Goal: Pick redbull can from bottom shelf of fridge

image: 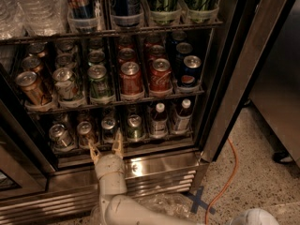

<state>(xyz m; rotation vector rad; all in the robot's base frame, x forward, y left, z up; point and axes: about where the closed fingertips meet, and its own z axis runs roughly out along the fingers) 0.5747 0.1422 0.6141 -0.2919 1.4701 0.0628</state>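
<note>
The fridge [234, 78] stands open, with dark wire racks full of drinks. On the bottom shelf, a slim can with a silver top and bluish-silver body, the redbull can [108, 127], stands between a slim copper-orange can [86, 133] and a slim greenish can [134, 126]. My gripper [106, 147] is open and empty, low in front of the bottom shelf's front edge. Its two fingers point up into the shelf, just below and in front of the redbull can, not touching it.
A silver can [59, 135] stands at the shelf's left and two bottles [158, 118] at its right. The middle shelf holds cola cans [161, 75] and other cans. The steel base grille [154, 172] lies below. An orange cable [227, 177] runs over the floor at right.
</note>
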